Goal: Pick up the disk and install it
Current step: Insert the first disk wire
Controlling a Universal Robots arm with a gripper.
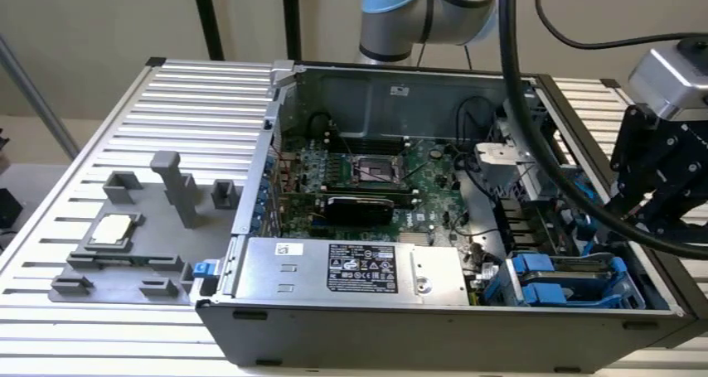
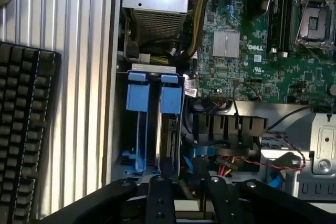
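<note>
The disk (image 2: 169, 127), a flat silver-grey hard drive framed in a bright blue plastic carrier, stands on edge in the drive cage at one corner of the open grey metal computer case (image 1: 443, 335). It sits just beside a second blue carrier (image 2: 138, 98). The robot arm's black tool (image 2: 186, 190) hangs over that corner, its fingers (image 2: 157, 198) spread apart, holding nothing and clear of the disk. In the exterior view the tool (image 1: 661, 224) hovers at the case's edge on the exterior view's right. Inside the case lie a green motherboard (image 1: 376, 166) and a silver power-supply box with a black-and-white label (image 1: 354, 269). A black keyboard (image 2: 23, 129) rests on the ribbed aluminium tabletop (image 1: 188, 95) outside the case. A small square silver CPU chip (image 1: 114, 228) lies on a grey fixture plate (image 1: 122, 269) on the exterior view's left.
</note>
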